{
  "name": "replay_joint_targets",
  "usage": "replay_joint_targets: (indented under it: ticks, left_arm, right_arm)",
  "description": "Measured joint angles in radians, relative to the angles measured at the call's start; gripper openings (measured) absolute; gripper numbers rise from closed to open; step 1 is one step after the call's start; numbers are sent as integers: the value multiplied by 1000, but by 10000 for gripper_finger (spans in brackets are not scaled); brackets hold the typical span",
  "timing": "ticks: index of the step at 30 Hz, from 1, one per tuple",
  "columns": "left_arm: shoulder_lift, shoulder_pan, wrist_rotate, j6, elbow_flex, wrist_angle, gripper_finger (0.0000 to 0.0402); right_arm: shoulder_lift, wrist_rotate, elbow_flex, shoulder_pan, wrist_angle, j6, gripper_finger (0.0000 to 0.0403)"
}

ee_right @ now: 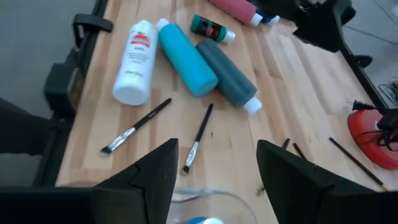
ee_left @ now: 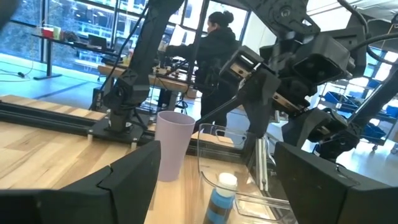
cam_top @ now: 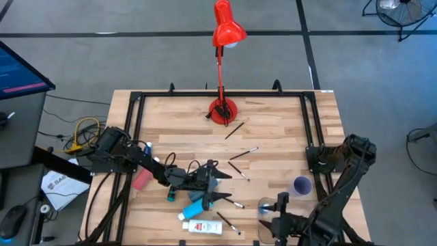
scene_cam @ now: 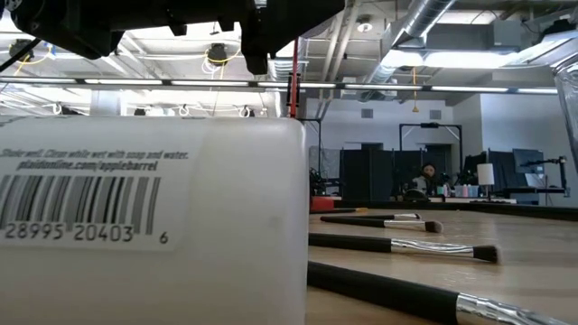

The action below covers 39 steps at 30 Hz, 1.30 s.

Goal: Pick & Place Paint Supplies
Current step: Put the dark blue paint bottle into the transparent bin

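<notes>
A black rail frame [cam_top: 136, 123] borders the wooden table [cam_top: 273, 123] on its far and side edges, and a red desk lamp [cam_top: 223, 109] stands at the far middle. The widest bare wood lies on the left side beyond the left arm. The paint supplies are clustered near the front edge, left of centre. A white bottle [cam_top: 202, 226] with a red label and a barcode lies closest to the edge. Just beyond it a teal bottle [ee_right: 185, 57] and a dark green bottle [ee_right: 227, 74] lie side by side on their sides, both white-capped. A small green bottle [ee_right: 210, 27] and a pink-red bottle [cam_top: 142, 179] lie farther toward the left. Thin dark paintbrushes are scattered flat: one [cam_top: 234, 130] near the lamp base, and two silver-ferruled ones [ee_right: 135, 127] [ee_right: 199, 138] beside the bottles. At front right a blue bottle [ee_left: 221, 199] stands upright inside a clear plastic tray [ee_left: 205, 155], with a lilac cup [cam_top: 302, 185] just beside the tray. The left arm stretches low from the left rail to the middle of the table, where the left gripper [cam_top: 205, 181] hangs over the bottle cluster, its claw spread wide and empty. The right arm folds down from the right rail, and the right gripper [ee_right: 217, 162] hangs above the tray, its fingers [ee_right: 155, 180] apart with nothing pinched. A person stands in the room beyond the table.
</notes>
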Motion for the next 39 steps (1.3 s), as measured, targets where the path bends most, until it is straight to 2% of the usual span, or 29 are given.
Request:
replay_joint_targets:
  ticks: [4, 13, 20, 27, 31, 39]
  left_arm:
    - [0, 0, -25, 0, 0, 0, 296]
    - [0, 1, -40, 3, 0, -8, 296]
    - [0, 1, -40, 0, 0, -12, 296]
    - [0, 0, -40, -24, 0, -30, 296]
    - [1, 0, -41, -30, -1, -37, 296]
    - [1, 0, -41, -31, -1, -38, 296]
  right_arm:
    - [0, 2, 0, -18, 16, -45, 212]
    - [0, -4, 0, -29, 215, -310, 209]
    - [0, -107, 0, -48, 362, -460, 209]
    - [0, -117, 0, -58, 406, -521, 209]
    - [0, -212, -2, -73, 432, -546, 209]
    - [-1, -369, -59, -99, 621, -658, 209]
